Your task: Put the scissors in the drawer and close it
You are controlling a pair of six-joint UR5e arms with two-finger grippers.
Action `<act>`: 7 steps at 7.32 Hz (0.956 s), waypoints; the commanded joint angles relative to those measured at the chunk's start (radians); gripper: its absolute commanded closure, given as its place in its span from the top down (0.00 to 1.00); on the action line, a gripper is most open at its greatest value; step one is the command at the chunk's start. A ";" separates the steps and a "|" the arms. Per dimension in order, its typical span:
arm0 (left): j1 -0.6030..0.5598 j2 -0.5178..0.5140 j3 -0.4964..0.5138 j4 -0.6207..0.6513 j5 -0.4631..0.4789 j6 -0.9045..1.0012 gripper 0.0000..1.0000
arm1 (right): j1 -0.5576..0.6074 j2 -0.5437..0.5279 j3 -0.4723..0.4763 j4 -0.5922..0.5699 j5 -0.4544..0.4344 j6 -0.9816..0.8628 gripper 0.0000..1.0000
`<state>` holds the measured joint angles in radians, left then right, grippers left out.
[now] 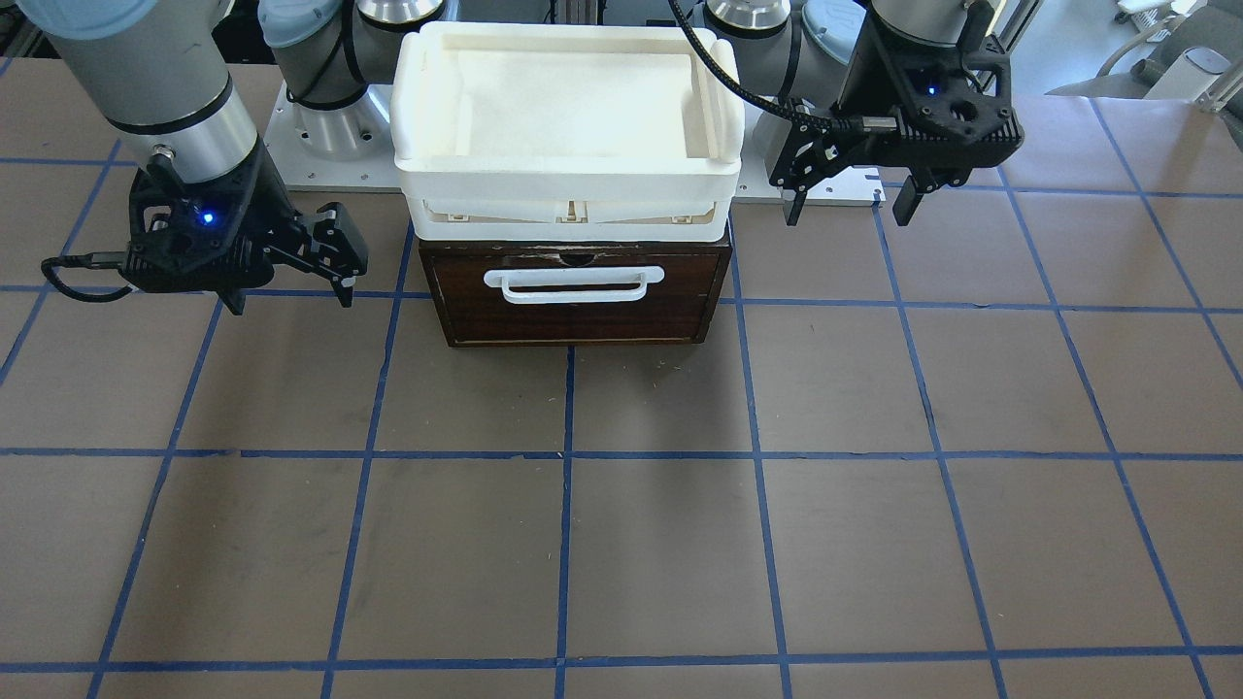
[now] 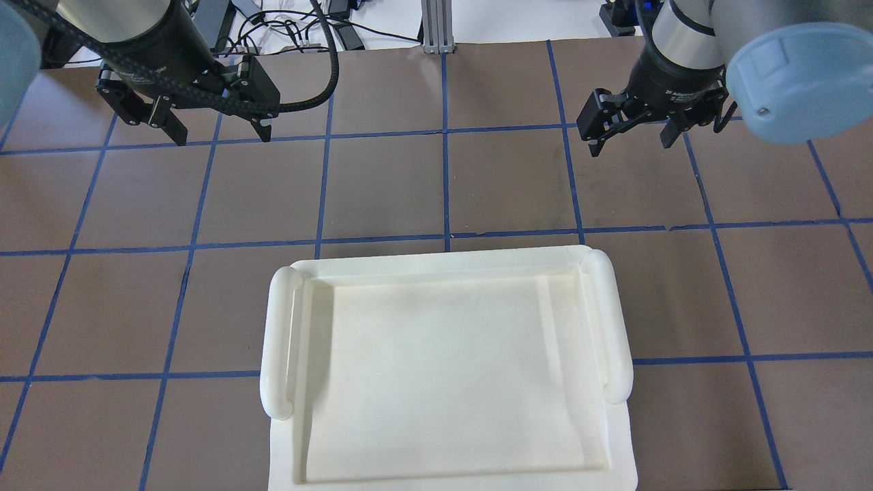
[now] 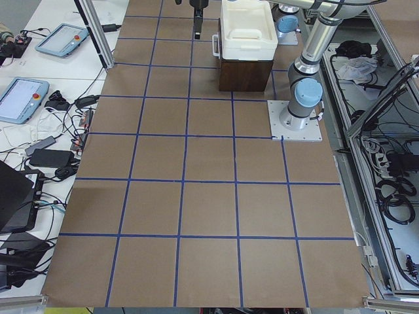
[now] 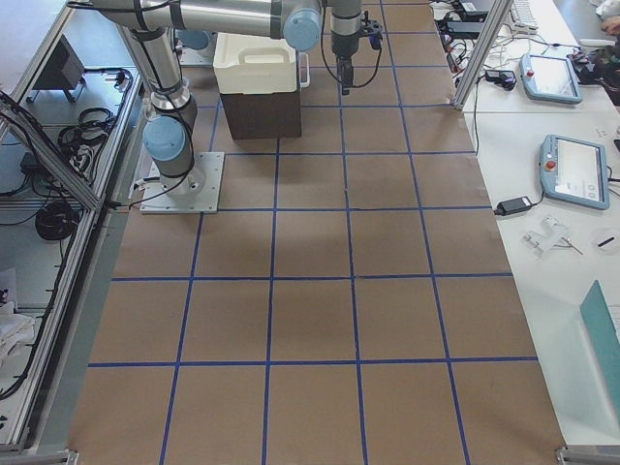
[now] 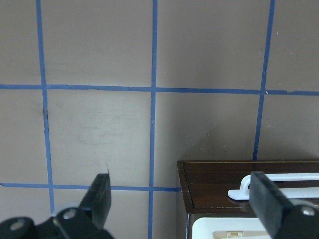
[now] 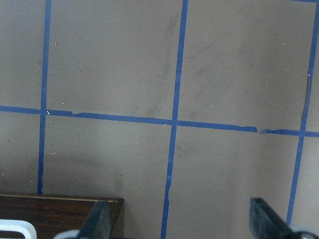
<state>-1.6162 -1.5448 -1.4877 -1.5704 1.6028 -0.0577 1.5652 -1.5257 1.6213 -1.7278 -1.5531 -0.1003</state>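
Both arms hover off to either side of the unit. The left gripper [image 1: 850, 202] has its fingers spread wide with nothing between them, and the right gripper [image 1: 289, 291] is just as open and just as empty. The drawer [image 1: 578, 311] sits between them, its dark front looking flush with the cabinet and its white bar handle [image 1: 573, 283] facing the open table [image 1: 621, 544]. The scissors? They show in no view, neither on the brown surface nor in the white tray [image 1: 568, 184] stacked on top, so my read is that they are already inside, though nothing here can confirm it.

That would leave only the closing to finish, or to check. The top edge of the drawer front lies in shadow under the tray, so it's hard to say whether a hairline gap remains. If it needs a last nudge, the way to do it well is to bring the fingers together first and press square on the wood near the middle, beside the handle rather than on it. Go slow, too. An off-centre shove would likely skew the drawer on its runners, and a hard one could slide the whole cabinet back and shift the tray. Otherwise, hold both arms clear.
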 commanded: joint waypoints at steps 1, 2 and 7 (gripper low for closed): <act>-0.001 0.023 -0.060 0.124 0.003 0.007 1.00 | -0.001 0.001 0.000 -0.001 0.004 -0.002 1.00; 0.001 0.029 -0.065 0.124 0.003 0.006 1.00 | -0.001 0.001 0.000 0.001 0.004 -0.007 1.00; 0.007 -0.001 -0.040 0.187 -0.003 -0.022 1.00 | -0.002 0.002 0.000 0.002 0.004 -0.010 1.00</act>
<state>-1.6090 -1.5430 -1.5207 -1.3888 1.5994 -0.0757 1.5637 -1.5233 1.6214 -1.7266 -1.5493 -0.1098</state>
